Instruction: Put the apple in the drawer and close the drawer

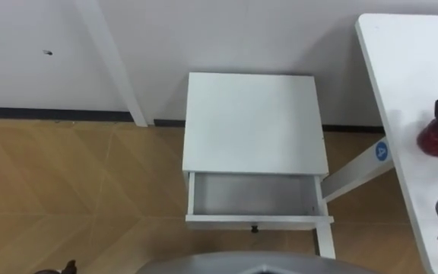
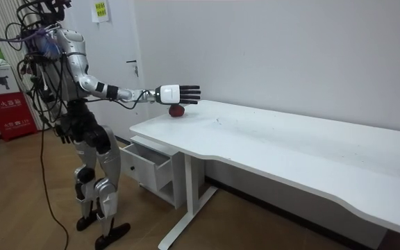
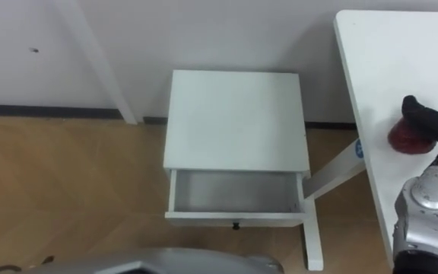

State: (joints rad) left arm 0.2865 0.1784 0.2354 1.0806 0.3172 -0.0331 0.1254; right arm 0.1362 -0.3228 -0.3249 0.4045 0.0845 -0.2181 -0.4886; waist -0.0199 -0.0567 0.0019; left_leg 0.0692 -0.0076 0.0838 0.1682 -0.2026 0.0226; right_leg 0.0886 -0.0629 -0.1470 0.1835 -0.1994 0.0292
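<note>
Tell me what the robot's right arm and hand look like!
The arm is shiny silver metal with rounded joints, turning black near the wrist. The right hand has a white back and black fingers. Dark cables loop round the shoulder.

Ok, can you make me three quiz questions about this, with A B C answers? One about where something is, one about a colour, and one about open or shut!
1. Where is the apple? A in the drawer; B on the white table; C on the floor.
2. What colour is the apple? A green; B yellow; C dark red.
3. How is the drawer? A pulled open and empty; B shut; C open and full of toys.

Answers: 1 B, it sits near the table's edge with the right hand over it. 2 C, it shows dark red against the white top. 3 A, its bare bottom shows in front of the cabinet.
</note>
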